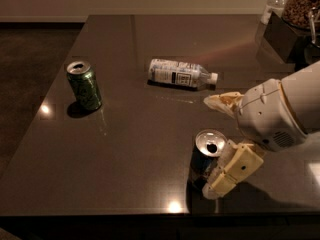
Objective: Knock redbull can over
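Note:
The redbull can (205,160) stands upright near the front edge of the dark table (150,49), its silver top with the pull-tab hole facing up. My gripper (216,146) comes in from the right and is open. Its near finger (231,171) lies against the can's right side. Its far finger (221,102) is behind and to the right of the can, apart from it. The white wrist housing (272,116) is just right of the can.
A green can (84,85) stands upright at the left. A clear plastic bottle with a white label (181,73) lies on its side in the middle. Dark containers (295,19) stand at the back right corner. The table's front edge is close below the redbull can.

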Tool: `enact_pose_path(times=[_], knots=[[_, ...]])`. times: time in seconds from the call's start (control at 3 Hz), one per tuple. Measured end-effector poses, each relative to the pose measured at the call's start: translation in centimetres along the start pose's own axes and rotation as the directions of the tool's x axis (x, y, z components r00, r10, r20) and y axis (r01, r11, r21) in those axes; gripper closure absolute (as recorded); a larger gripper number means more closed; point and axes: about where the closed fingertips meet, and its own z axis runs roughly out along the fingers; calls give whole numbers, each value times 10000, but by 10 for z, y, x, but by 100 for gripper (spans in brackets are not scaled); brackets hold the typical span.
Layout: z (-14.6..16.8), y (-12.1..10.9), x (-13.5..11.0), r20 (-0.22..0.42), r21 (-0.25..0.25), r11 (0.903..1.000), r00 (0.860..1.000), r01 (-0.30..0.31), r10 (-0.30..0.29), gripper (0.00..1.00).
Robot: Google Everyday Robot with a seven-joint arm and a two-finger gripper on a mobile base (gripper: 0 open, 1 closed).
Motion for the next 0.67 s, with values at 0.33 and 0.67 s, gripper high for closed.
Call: enact_pose_path(times=[0.33, 0.67], knots=[[8, 4, -6, 247, -310, 9994, 9996, 165, -158, 19], [10, 7, -12, 495, -523, 9982, 9984, 290, -264, 41]])
